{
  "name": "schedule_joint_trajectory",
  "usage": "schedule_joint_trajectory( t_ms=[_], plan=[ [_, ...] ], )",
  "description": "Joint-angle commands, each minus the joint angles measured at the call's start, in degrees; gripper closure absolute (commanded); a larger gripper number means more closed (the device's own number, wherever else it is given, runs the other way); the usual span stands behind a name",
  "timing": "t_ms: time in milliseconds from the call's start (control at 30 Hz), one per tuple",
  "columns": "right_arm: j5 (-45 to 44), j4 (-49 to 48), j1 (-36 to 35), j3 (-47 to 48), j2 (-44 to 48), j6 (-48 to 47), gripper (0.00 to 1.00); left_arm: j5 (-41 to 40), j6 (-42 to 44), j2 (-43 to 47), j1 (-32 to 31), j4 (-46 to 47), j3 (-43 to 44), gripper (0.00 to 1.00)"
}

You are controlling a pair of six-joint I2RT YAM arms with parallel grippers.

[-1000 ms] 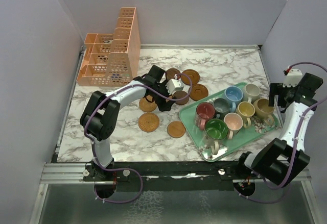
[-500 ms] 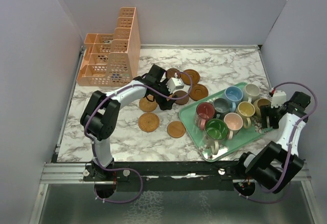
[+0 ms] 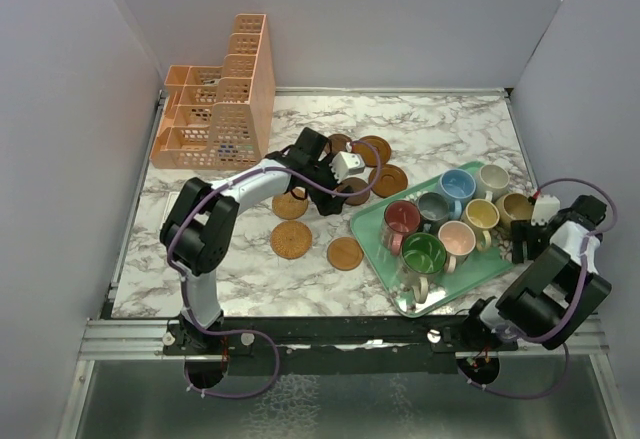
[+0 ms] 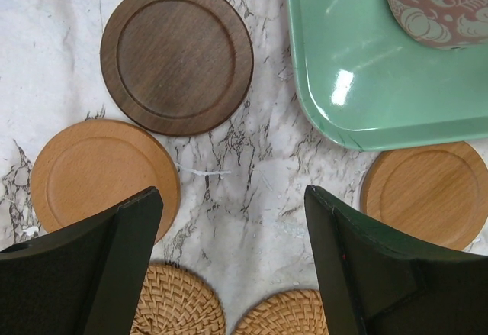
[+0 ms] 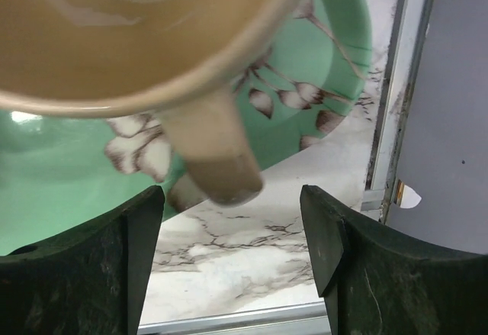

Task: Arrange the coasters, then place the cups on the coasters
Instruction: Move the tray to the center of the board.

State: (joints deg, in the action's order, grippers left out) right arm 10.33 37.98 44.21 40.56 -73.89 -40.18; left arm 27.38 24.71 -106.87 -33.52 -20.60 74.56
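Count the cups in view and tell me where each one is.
8 cups, all on the tray: blue and cream at the far end; grey, yellow and tan in the middle; red, green and pink nearest. None seems hidden.

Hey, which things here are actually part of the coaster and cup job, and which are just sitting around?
Part of the job:
- the coasters, spread out left of the tray
- the cups, grouped on the tray

Just lying about:
- the green tray, which only holds the cups
- the peach organiser at the far left corner
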Motion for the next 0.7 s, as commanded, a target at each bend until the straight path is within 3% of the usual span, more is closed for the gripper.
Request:
schedule_joint_trajectory(
  t_ms=[0,233,667],
  plan=[
    [1.3,-5.3,2.2,-0.3,-2.4,-0.9,0.27,-0.7,-1.5,-1.1,-0.5,2.7,0.3,0.22],
    [3.9,-7.6,2.2,0.4,-6.7,0.8,0.29,1.2,-1.5,-2.4,-1.0,3.0,0.5,0.22],
    [14.7,-8.7,2.2,6.5,-16.1,4.5,0.46,6.0,-4.8,-5.0,-2.6,3.0,0.5,0.23]
  ],
)
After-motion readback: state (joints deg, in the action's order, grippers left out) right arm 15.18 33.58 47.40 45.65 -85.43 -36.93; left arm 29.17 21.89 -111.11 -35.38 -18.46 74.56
